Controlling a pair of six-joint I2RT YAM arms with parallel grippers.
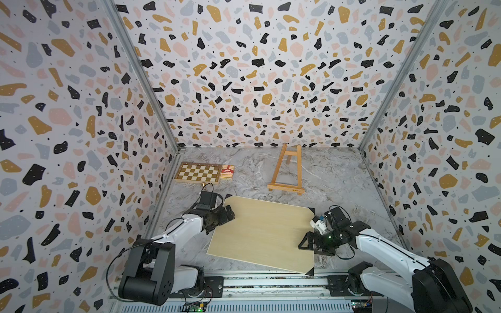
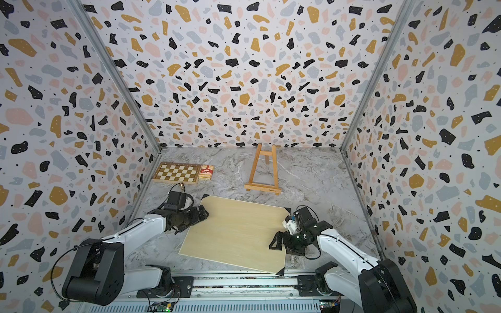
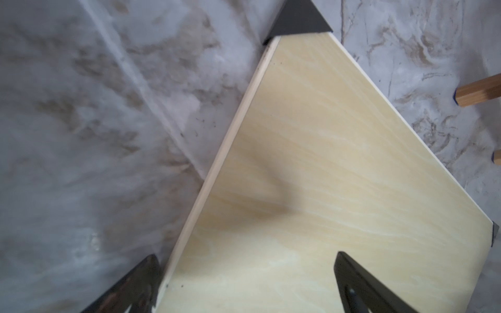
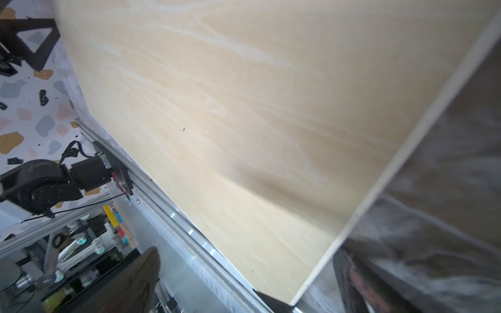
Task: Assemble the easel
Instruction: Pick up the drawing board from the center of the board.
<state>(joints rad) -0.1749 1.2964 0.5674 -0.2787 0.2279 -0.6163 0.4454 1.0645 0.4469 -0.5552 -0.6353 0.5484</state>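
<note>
Presently listed: the easel [image 1: 286, 170] [image 2: 263, 172], orange-brown slats, at the far middle of the table with its top at the back wall and its bottom ledge toward the arms, touched by neither arm; whether it lies flat or is propped cannot be told. Between it and both arms lies a pale wooden board [image 1: 260, 233] [image 2: 235, 233] with black corner caps [image 1: 311, 210], skewed on the table, its near corner reaching the front rail [image 1: 271, 281]. Left gripper [image 1: 229, 212] [image 3: 245, 260]: jaws spread wide, grasping nothing, poised over the board's left edge near its far corner, one finger [image 3: 141, 281] over the table and the other over the wood. Right gripper [image 1: 311, 248] [image 4: 246, 252]: likewise spread and empty, low at the board's right edge; whether it touches the wood cannot be told. At far left, near the side wall: a brown-and-cream chessboard [image 1: 197, 173] [image 2: 176, 173], with a red card box [image 1: 227, 171] [image 2: 206, 172] touching its right end, both well apart from the easel. Surface: a grey marble-patterned table [image 1: 339, 176] [image 3: 95, 122]. Enclosure: three walls [image 1: 244, 67] in white terrazzo print with black, ochre, pink and grey flecks, joined by metal corner posts [image 1: 141, 76].
</note>
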